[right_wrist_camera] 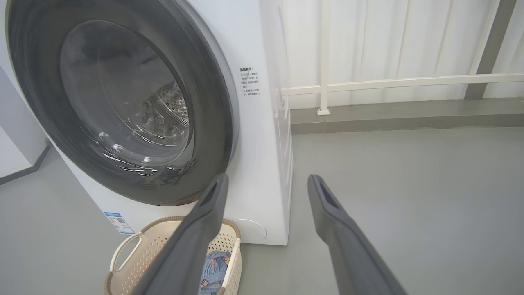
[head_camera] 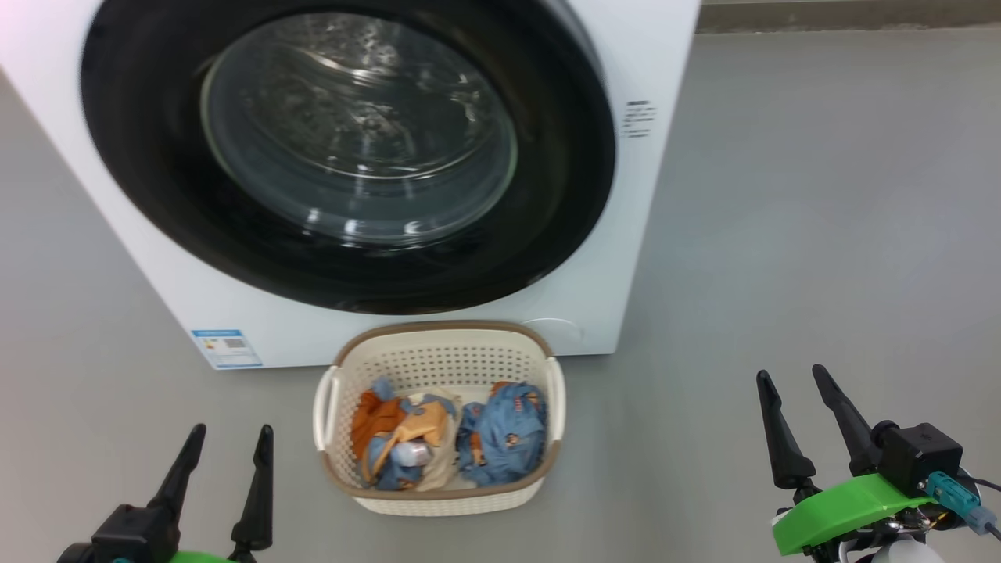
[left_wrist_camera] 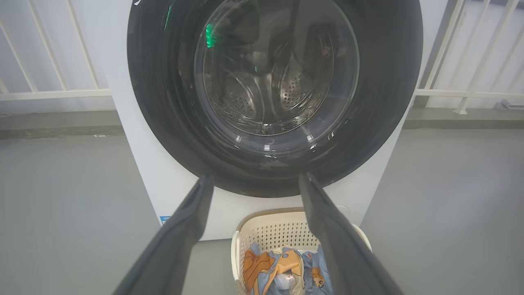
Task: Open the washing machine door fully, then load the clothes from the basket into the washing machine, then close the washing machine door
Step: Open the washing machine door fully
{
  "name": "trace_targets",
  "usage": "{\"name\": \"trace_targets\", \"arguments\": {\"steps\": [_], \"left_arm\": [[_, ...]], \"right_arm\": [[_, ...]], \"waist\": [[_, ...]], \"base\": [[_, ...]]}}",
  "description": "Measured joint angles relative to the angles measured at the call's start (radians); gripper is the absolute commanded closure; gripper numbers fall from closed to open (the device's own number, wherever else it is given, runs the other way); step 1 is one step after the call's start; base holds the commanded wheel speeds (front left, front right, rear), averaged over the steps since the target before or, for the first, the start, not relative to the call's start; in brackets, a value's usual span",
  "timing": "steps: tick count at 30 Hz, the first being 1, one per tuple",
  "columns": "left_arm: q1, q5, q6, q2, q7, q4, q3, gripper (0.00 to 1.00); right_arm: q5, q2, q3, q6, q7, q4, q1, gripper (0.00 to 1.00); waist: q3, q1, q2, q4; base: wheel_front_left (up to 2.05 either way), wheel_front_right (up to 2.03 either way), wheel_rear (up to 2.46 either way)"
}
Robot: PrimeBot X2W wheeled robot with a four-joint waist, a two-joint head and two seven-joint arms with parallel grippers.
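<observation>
The white washing machine [head_camera: 657, 47] stands in front of me with its round black-rimmed door [head_camera: 344, 274] closed flat against its front. The steel drum shows through the glass. On the floor just below the door sits the cream basket [head_camera: 438, 356] holding the clothes [head_camera: 500, 434], blue, orange and cream pieces. My left gripper [head_camera: 231, 432] is open at the lower left, left of the basket. My right gripper [head_camera: 791, 374] is open at the lower right, well right of the basket. In the left wrist view the door [left_wrist_camera: 163, 123] and basket [left_wrist_camera: 270, 229] lie straight ahead.
Grey floor [head_camera: 821, 234] stretches to the right of the machine. A white railing [right_wrist_camera: 389, 82] and a low kerb run behind it. A blue label [head_camera: 227, 348] is stuck at the machine's lower left corner.
</observation>
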State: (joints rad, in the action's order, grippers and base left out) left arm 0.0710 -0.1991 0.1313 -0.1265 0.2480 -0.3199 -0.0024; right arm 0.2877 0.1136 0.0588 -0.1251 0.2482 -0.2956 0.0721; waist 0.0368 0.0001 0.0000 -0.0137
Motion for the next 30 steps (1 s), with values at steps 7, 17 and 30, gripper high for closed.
{"name": "trace_targets", "arguments": {"steps": [7,17,30], "left_arm": [[0.008,-0.051,0.000,0.008,0.000,0.023,-0.031,0.00],[0.008,-0.055,0.000,-0.006,0.000,0.021,-0.047,0.00],[0.008,-0.055,0.000,-0.002,0.000,0.021,-0.050,0.00]], "right_arm": [[0.000,0.000,-0.001,0.000,0.000,0.000,0.000,0.00],[0.001,0.002,-0.001,0.000,0.000,0.000,0.000,0.00],[0.085,-0.005,0.031,0.000,0.000,-0.006,0.063,1.00]], "waist": [[0.000,0.0000,0.0000,0.002],[0.002,0.0000,0.0000,0.015],[0.023,-0.0001,0.0000,0.032]], "base": [[1.18,1.18,-2.36],[0.54,0.54,-1.08],[0.01,0.01,-0.02]]}}
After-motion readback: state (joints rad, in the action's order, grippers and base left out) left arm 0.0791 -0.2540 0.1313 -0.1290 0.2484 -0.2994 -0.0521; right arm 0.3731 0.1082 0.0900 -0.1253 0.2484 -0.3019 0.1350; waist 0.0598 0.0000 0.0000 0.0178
